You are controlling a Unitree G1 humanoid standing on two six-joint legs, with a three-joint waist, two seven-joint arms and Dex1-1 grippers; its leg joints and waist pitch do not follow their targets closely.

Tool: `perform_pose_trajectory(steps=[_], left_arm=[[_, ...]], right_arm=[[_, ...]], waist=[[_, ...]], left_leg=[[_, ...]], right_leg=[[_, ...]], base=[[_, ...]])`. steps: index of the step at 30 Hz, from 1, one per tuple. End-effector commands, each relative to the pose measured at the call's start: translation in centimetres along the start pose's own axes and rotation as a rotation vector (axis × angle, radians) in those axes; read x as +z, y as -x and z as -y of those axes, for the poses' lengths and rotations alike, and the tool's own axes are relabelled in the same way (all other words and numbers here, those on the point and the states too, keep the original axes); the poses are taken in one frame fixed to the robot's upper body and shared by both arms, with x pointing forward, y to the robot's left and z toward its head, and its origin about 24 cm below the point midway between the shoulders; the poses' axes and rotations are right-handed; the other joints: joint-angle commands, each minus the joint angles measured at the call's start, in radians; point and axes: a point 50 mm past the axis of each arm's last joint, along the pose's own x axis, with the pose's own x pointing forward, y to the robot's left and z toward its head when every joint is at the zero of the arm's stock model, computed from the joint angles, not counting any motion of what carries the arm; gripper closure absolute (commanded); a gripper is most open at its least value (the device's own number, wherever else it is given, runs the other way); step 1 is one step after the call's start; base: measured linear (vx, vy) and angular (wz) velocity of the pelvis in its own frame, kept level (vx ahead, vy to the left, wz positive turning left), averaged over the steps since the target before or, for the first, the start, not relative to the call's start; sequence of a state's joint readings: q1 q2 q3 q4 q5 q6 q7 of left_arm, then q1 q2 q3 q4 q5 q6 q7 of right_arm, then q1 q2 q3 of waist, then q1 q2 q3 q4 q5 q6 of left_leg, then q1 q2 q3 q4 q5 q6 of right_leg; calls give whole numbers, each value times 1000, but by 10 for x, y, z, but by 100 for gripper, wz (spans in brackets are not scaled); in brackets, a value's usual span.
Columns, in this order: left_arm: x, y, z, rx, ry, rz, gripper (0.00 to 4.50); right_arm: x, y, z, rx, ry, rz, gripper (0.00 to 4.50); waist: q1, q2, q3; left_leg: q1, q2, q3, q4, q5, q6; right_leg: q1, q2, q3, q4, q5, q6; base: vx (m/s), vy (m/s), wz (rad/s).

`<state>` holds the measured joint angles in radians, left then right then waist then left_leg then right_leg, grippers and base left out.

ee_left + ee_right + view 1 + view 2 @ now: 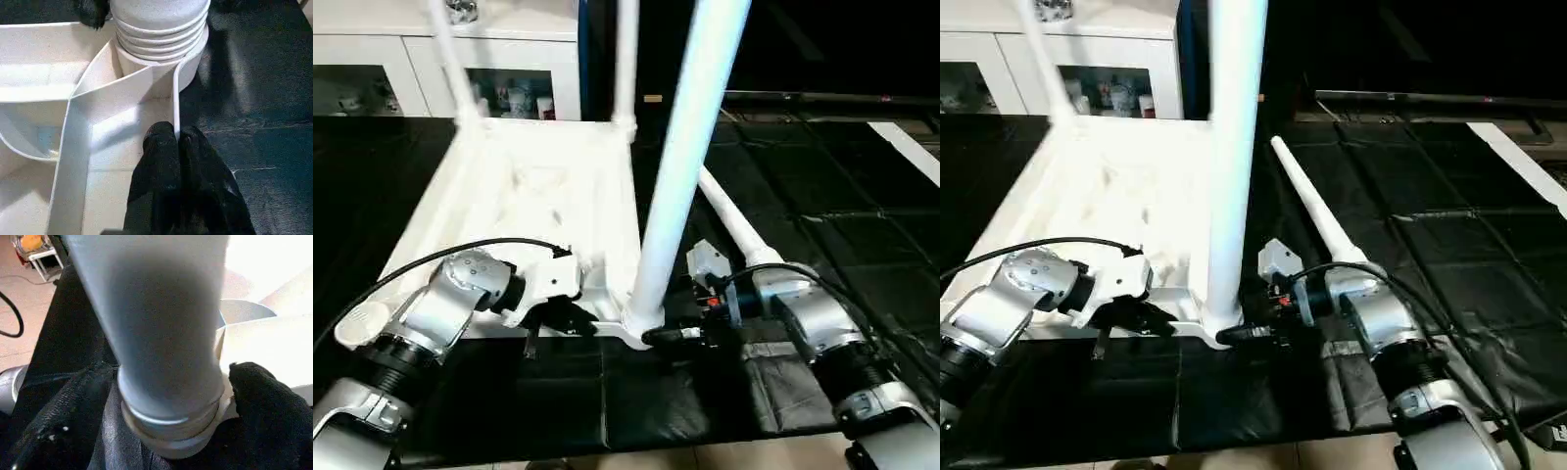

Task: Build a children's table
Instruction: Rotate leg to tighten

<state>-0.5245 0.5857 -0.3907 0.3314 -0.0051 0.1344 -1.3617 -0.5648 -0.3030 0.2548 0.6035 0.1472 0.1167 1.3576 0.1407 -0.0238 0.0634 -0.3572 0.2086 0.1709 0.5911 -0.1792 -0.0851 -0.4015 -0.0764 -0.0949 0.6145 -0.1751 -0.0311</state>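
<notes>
The children's table top (538,186) lies upside down on the black mat, ribbed side up. One white leg (690,147) stands in its near right corner socket. My right gripper (168,406) has one black finger (73,411) on each side of that leg's threaded base, closed against it. My left gripper (176,142) is shut on the table top's thin rim wall (175,98) just beside the same socket. Two more legs (625,59) (450,59) stand in the far corners. Another leg (1312,206) lies loose on the mat to the right.
The near left corner socket (357,323) is open, close to my left forearm. A white glass-door cabinet (411,59) stands behind the table top. Black mat (822,196) stretches to the right of the loose leg. The mat's front edge (636,446) lies near my arms.
</notes>
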Motion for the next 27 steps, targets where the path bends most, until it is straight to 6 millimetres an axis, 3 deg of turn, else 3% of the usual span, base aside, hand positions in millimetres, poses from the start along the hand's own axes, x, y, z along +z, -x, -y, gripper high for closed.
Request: perform_pose_trajectory(steps=[1,11,21,25,26,27], left_arm=[[10,-3,1,-46,-63,0,450],[8,-4,1,-40,-63,-5,450],[9,-9,-5,88,51,60,450],[20,-16,-12,257,203,178,450],[21,-17,-13,278,226,192,450],[24,-19,-14,317,258,207,450]], right_arm=[[9,0,5,-13,37,-2,78],[9,-4,4,2,31,15,166],[4,-16,-2,-33,-19,52,178],[0,-33,3,-229,-110,105,180],[0,-37,4,-263,-133,118,180],[3,-44,7,-316,-176,151,180]], waist=[[-9,9,-76],[-10,6,-75],[-11,10,-73],[-20,5,-68],[-37,2,-69],[-42,-3,-68]], left_leg=[[8,29,-2,-68,-191,11],[9,29,-1,-68,-193,10],[10,29,-3,-70,-209,2],[11,25,-7,-74,-241,-18],[6,23,-10,-75,-242,-24],[3,21,-10,-76,-235,-21]], right_leg=[[53,-71,57,-67,-239,-188],[53,-72,58,-69,-261,-179],[52,-72,57,-73,-288,-174],[52,-74,55,-82,-377,-149],[57,-75,53,-84,-401,-136],[58,-75,51,-86,-408,-129]], base=[[0,0,0],[0,0,0],[0,0,0],[0,0,0],[0,0,0],[0,0,0]])
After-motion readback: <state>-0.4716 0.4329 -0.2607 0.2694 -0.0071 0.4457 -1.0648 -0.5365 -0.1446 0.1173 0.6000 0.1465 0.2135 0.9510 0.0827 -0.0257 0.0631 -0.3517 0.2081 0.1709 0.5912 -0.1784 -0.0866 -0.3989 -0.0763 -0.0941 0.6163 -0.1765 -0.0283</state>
